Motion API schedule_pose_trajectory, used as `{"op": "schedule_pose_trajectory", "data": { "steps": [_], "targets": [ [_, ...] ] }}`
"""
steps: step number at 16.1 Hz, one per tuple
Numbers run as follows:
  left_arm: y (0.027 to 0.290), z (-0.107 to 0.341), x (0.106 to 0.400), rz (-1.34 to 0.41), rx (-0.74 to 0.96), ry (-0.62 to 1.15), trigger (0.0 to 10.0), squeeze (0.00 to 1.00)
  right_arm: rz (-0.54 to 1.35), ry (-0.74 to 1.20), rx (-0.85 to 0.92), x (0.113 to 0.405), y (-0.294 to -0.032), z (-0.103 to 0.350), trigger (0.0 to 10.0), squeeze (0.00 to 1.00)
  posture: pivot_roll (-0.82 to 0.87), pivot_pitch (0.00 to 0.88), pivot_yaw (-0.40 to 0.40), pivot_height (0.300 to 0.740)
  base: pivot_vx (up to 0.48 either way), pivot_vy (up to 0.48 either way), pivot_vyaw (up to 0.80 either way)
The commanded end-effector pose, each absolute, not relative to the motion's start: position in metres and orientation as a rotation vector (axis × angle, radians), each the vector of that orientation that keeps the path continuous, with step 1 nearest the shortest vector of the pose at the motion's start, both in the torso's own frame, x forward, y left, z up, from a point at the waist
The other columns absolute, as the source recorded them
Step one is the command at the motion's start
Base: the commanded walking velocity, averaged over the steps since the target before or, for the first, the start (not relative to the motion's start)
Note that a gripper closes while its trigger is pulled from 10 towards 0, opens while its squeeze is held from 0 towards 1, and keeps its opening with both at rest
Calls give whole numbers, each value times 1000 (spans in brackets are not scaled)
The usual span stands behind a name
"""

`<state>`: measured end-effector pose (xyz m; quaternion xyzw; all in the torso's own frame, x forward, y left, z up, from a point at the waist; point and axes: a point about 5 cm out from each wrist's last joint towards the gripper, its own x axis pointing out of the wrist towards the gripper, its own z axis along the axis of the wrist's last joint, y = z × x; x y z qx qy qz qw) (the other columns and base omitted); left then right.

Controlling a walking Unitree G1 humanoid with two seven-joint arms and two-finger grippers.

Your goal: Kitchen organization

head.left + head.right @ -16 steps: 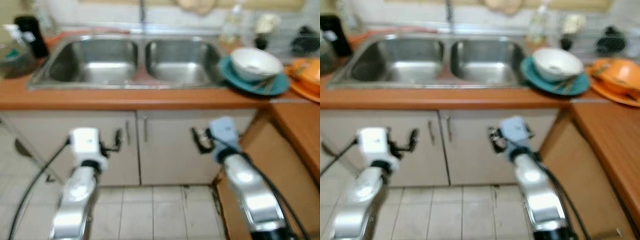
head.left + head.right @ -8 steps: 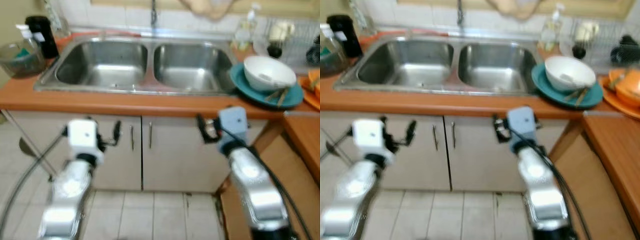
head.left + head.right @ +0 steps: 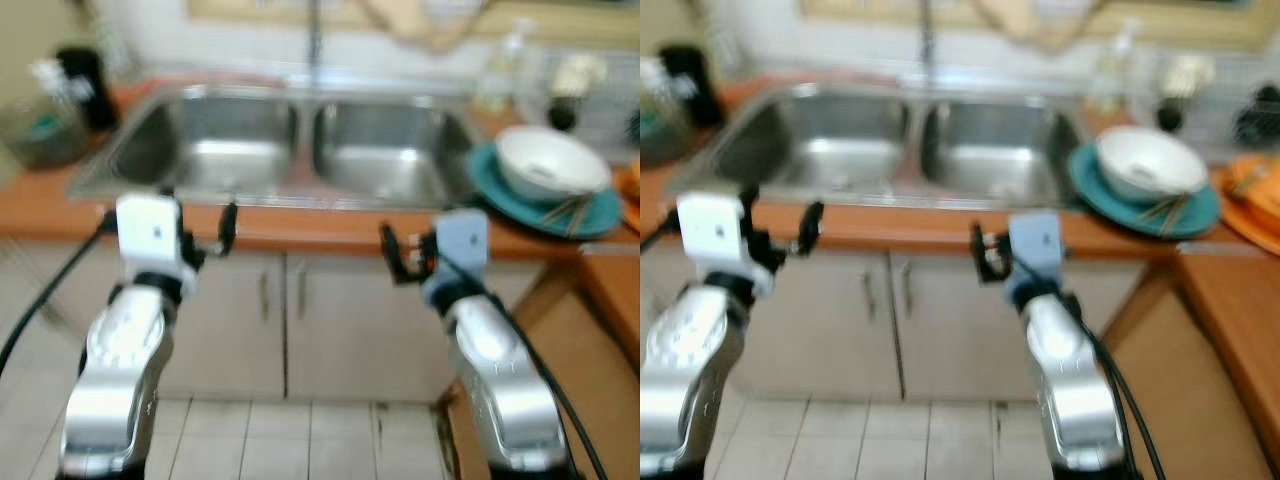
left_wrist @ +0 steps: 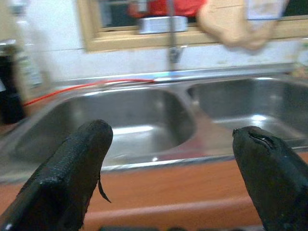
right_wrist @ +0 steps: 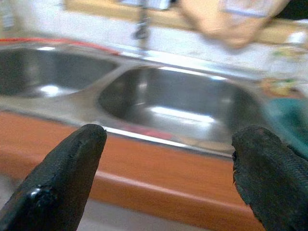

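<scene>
Both grippers raised empty at the counter front, approach step of the kitchen tidy-up.

Head views: left gripper (image 3: 195, 228) and right gripper (image 3: 400, 255), fingers spread, face the double sink (image 3: 290, 145); white bowl (image 3: 553, 165) sits on a teal plate (image 3: 590, 208) to the right. Wrist views: each looks into a bare basin. Next move, likely: reach right toward the bowl.

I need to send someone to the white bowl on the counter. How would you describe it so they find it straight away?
Start at the double steel sink in the orange counter and look just past its right-hand basin. There a round teal plate lies on the counter, and the white bowl stands on it. It is the one white dish there; the dishes further right are orange.
</scene>
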<state>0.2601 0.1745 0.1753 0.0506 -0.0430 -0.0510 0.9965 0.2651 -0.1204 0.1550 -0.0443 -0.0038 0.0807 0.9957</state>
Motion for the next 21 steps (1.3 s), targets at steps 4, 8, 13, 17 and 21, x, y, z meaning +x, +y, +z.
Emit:
{"op": "schedule_pose_trajectory", "data": {
  "steps": [4,8,13,17,21],
  "targets": [
    [160,169,263,-138,60,-49,10000,0,88,-22,-103,266,-139,161,10000,1000,-95,0,-15,740,280,0,-800],
    [167,162,264,-110,30,-20,10000,0,100,-114,-101,263,-134,175,10000,1000,-122,0,6,740,281,0,-284],
    [165,170,267,-114,32,-48,10000,0,133,-201,-57,259,-130,188,10000,1000,-107,0,-8,740,277,0,0],
    [168,167,265,-113,25,-39,10000,0,141,-168,-58,256,-127,182,10000,1000,-119,0,16,740,276,0,-463],
    [162,173,274,-128,7,-70,10000,0,164,-190,-86,252,-131,189,10000,1000,-129,0,23,740,277,0,-394]
  ]
}}
